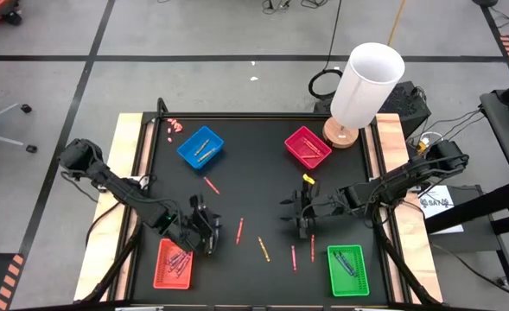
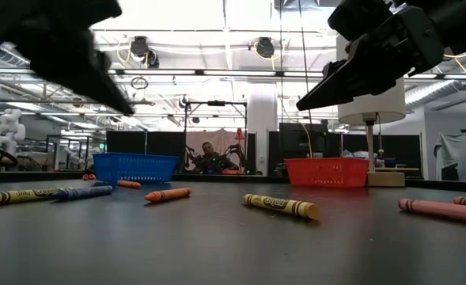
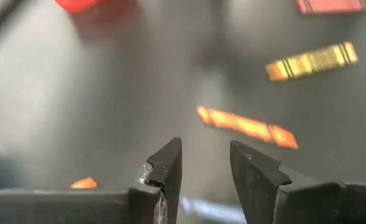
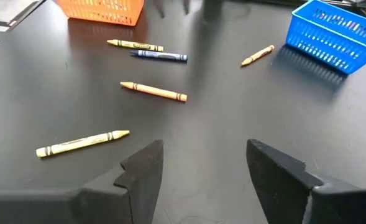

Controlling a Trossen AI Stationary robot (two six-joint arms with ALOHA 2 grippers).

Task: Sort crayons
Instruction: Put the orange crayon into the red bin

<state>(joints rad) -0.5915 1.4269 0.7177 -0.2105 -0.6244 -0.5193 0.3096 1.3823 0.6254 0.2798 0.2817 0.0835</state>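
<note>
A: Where are the grippers?
B: Left gripper (image 1: 204,226), narrowly parted and empty, hovers beside the red tray (image 1: 173,263). Right gripper (image 1: 294,213), wide apart and empty, hangs farther from it.
A: Crayons (image 1: 263,249)?
B: Scattered on the surface (image 1: 263,186) between them.

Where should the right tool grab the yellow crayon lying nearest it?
Mid-barrel of the yellow crayon, probably from straight above, with the open right tool straddling its width: it lies flat and thin, with nothing touching either long side.

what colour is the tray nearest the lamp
Magenta tray, beside the white-shaded lamp; it shows best in the high view.
</note>
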